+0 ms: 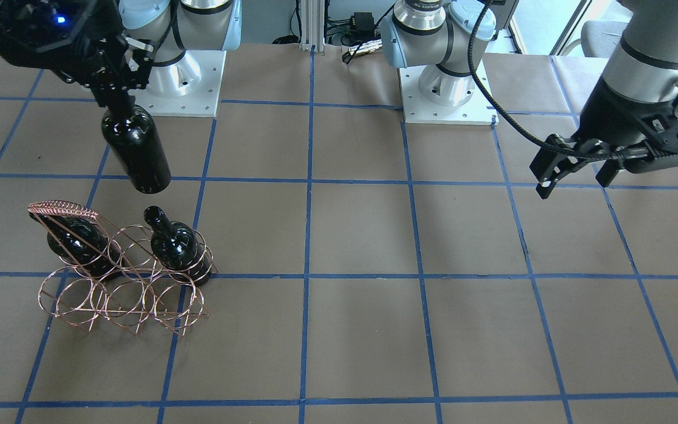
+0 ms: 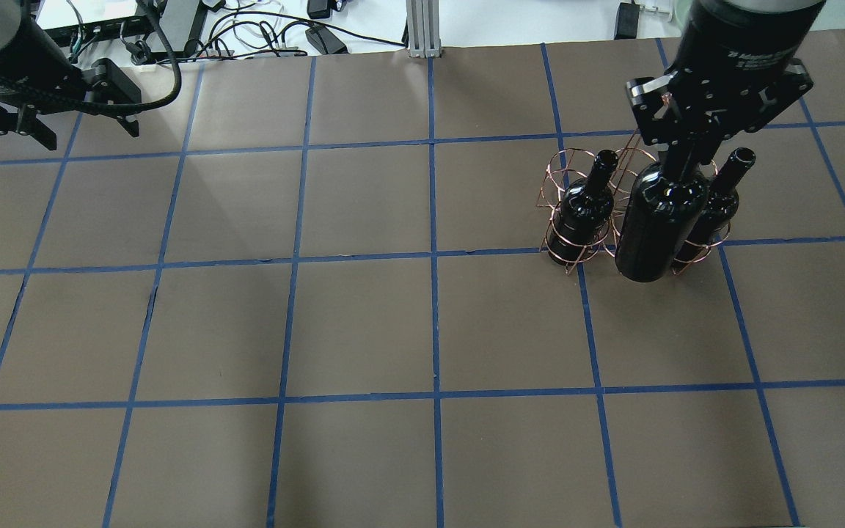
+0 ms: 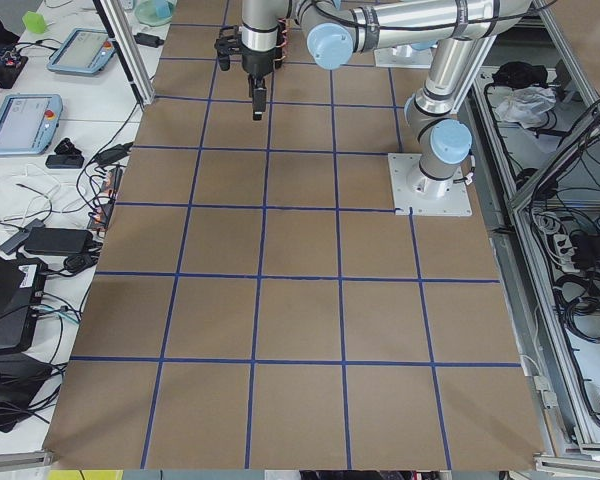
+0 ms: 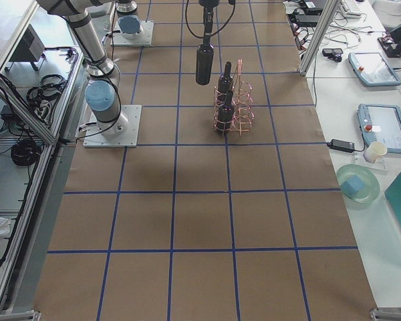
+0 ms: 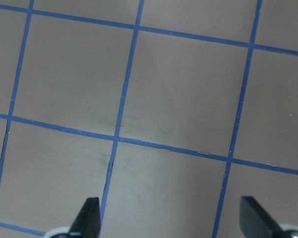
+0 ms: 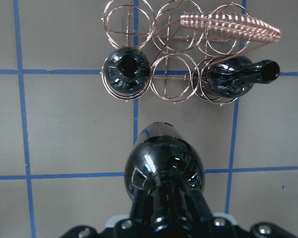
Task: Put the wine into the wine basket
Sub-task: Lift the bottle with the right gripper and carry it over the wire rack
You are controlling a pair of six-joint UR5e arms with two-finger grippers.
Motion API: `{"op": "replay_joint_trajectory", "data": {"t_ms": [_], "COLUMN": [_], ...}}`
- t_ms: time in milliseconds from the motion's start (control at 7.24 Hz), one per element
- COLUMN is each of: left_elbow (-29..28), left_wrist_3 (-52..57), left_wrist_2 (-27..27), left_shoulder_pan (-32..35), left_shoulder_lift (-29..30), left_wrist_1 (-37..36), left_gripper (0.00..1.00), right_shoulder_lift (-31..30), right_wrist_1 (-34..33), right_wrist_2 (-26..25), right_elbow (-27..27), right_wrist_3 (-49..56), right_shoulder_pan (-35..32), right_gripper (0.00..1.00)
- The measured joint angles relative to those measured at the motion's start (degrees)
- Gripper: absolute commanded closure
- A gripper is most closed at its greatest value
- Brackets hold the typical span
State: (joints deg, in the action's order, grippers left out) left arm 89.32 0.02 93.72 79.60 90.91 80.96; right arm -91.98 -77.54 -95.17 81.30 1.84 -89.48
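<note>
Legible text, labels, numbers: 0 entries. Item noted: white lettering on the right arm's black wrist collar (image 2: pixel 749 53), overhead view, too blurred to read.

My matt black right tool (image 1: pixel 116 98) grips smooth, glossy near-black glass: the wine bottle (image 1: pixel 136 154) mirrors the lights. The wine basket (image 1: pixel 63 208) is thin, shiny rose-copper wire. The tabletop (image 1: pixel 362 229) is matt brown paper, gridded with blue tape (image 1: pixel 307 235).

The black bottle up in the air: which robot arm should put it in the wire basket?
Right. The right gripper has jaws shut on the glossy near-black glass wine bottle, just beside the rose-copper wire basket with free rings. The left gripper is open, empty, far across the table.
</note>
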Motion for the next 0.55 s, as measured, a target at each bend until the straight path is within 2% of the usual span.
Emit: {"op": "replay_joint_trajectory", "data": {"t_ms": [276,553], "left_elbow": [0.1,0.2], "left_wrist_3": [-2.1,-3.3], "left_wrist_2": [-0.1,-0.2], "left_shoulder_pan": [2.7,4.0], "left_shoulder_lift": [-1.2,-1.6], "left_wrist_1": [1.8,2.5], "left_gripper": [0.00,0.00], "right_shoulder_lift": [0.2,1.9], "right_wrist_1": [-1.0,-5.3], "right_wrist_2": [2.4,4.3], "right_elbow": [0.2,0.2], "right_wrist_3": [6.4,7.6], "right_shoulder_pan": [6.1,7.6], "right_gripper": [1.00,1.00]}}
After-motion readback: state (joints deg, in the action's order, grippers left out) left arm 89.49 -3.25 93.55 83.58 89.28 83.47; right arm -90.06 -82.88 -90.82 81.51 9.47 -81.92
